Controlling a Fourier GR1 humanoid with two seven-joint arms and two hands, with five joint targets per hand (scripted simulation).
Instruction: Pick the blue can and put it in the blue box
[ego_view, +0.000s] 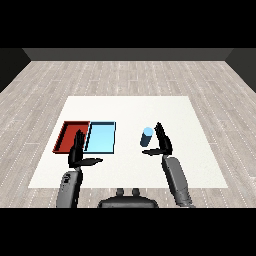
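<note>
Head view. Item: blue can (147, 137), upright, just left of right hand (163, 144), apparently untouched. Right hand: fingers straight, thumb spread beneath the can. Left hand (77, 154): spread, idle. Blue tray (100, 137): further left. Advice: curl fingers round mid-can before lifting.

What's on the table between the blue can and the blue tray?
Nothing: in the head view, only bare white table separates the blue can from the light blue tray.

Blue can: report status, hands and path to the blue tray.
Both hands open: right hand beside can, not gripping; left hand by red tray. Can upright on table. Path to blue tray clear.
</note>
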